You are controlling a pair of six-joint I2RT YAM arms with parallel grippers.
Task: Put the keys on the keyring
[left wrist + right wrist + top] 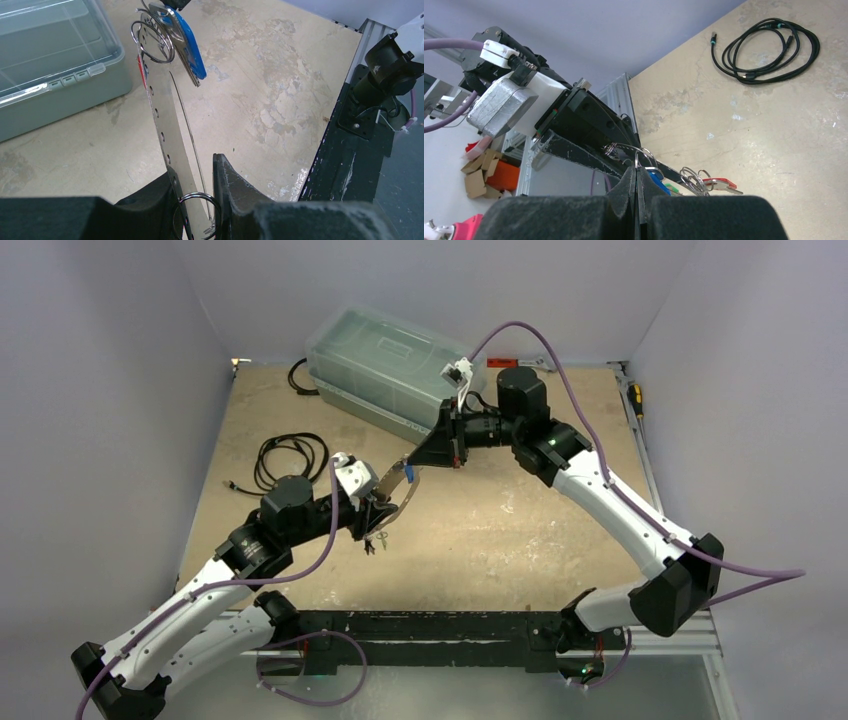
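While the left fingers (235, 190) clamp the keyring (172, 125) at its six o'clock rim to steady it, the right fingers (624, 187) are shut beside the blue key (192, 50) at twelve o'clock, evidently for threading.

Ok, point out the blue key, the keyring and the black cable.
blue key (192, 47): left wrist view, blue plastic head.
keyring (172, 125): left wrist view, flat face.
black cable (754, 77): right wrist view, coil's lower strands.

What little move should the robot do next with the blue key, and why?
Probably the right gripper should grip and twist the blue key a little, to work its wire ring through a rim hole. The left gripper holds the keyring on edge, and the wire ring sits right at its far-end holes.
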